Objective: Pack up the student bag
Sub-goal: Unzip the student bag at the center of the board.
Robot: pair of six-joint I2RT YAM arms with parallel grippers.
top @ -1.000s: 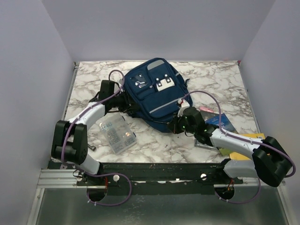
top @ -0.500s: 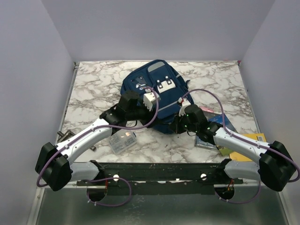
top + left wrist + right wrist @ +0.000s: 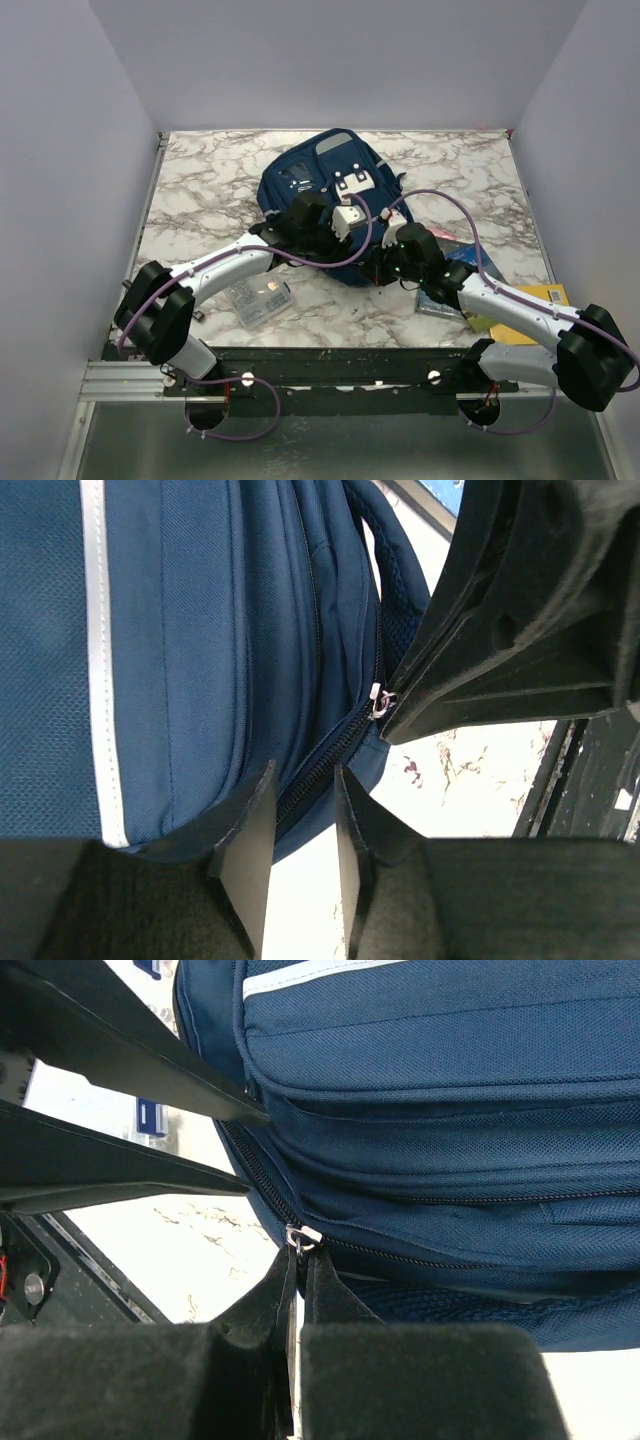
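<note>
**Right jaws clamped on the zip pull**

The right gripper [image 3: 298,1260] is pinched tight on the zip pull [image 3: 301,1235]. The left gripper [image 3: 300,790] stands narrow astride the zip seam [image 3: 345,735]; whether it nips fabric, I cannot tell. The bag [image 3: 330,160] lies mid-table [image 3: 200,180], toward the back.

L arm [image 3: 215,275] is stretched fwd and rightward from its base, wrist laid over the bag's [image 3: 300,180] front. L gripper [image 3: 303,775] is seen w/ jaws part-way apart, the bag's near edge between the tips; whether it's pinched can't be told. R arm [image 3: 500,300] is reached fwd and leftward to the bag's near-right corner. R gripper [image 3: 300,1252] is closed on the zip pull [image 3: 303,1235].
</note>
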